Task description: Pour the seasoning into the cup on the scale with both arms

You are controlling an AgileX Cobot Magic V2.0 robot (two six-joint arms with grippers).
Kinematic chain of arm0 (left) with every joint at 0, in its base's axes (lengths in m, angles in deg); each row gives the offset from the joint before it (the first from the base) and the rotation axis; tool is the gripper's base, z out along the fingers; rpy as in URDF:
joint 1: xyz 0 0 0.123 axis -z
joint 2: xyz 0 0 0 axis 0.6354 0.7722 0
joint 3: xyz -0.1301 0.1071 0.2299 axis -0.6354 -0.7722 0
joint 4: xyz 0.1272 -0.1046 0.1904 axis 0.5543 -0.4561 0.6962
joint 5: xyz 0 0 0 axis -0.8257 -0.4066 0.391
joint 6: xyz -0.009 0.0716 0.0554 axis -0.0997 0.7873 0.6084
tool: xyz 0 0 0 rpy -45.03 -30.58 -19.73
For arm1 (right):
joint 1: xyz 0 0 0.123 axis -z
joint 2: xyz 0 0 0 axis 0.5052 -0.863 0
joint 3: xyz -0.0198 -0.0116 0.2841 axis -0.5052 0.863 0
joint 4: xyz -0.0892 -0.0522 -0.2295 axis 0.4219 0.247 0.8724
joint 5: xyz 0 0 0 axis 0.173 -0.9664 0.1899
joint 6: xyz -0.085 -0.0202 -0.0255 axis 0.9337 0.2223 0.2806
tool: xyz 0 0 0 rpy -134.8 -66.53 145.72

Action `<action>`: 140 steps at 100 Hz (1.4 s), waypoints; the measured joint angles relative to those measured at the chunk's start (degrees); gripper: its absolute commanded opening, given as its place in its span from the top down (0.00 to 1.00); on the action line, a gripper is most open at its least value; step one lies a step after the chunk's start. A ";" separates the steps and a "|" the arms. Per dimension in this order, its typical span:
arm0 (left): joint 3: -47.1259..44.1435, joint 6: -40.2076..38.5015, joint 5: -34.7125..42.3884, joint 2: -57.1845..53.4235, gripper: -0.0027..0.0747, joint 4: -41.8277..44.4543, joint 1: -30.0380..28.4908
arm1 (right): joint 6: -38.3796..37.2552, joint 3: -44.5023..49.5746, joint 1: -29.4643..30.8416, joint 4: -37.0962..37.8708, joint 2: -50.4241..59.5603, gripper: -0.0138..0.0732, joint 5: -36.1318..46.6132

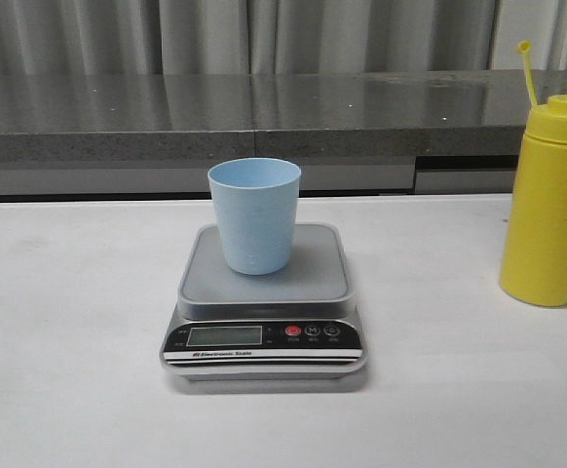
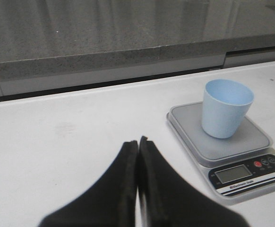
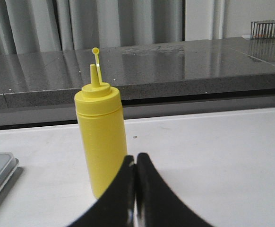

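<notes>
Standing mid-scale, cup, bottle well right, both fingers pressed together, empty.

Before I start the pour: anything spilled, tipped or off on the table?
Nothing stands out. The cup stands upright on the scale, the seasoning stands upright to its right with its cap off the nozzle, and no spill shows on the table.

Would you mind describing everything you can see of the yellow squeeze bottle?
The tall yellow plastic squeeze bottle stands upright on the white table, to the right of the flat silver-grey digital scale and apart from it. It has a cylindrical body, a rounded shoulder cap and a pointed nozzle; its small cap is off, held up beside the nozzle on a thin strap. Nothing grips it: in the right wrist view, the right hand is shut, in front of the bottle.
</notes>
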 measured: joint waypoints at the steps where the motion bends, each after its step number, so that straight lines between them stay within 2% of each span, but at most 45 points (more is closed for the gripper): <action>1: -0.14 0.00 0.10 0.00 0.99 0.00 -0.29 | 0.00 0.00 0.00 0.00 0.00 0.92 0.00; 11: -2.40 -1.43 2.38 -0.25 0.99 1.32 -1.48 | 0.00 0.00 0.00 0.00 0.00 0.92 0.00; 26: -6.21 -11.57 6.12 -2.90 0.99 9.39 -3.00 | 0.00 0.00 0.00 0.00 0.00 0.92 0.00; 40: -10.97 -14.80 10.46 -6.33 0.99 12.82 -5.63 | 0.00 0.00 0.00 0.00 0.00 0.92 -0.09; 75: -18.62 -13.70 12.02 -20.35 0.99 13.42 -14.64 | 0.00 0.00 0.00 0.00 0.00 0.92 -0.09; 140: -18.62 -13.61 11.45 -21.19 0.99 13.82 -15.63 | 0.00 0.13 0.00 0.00 0.00 0.92 -0.13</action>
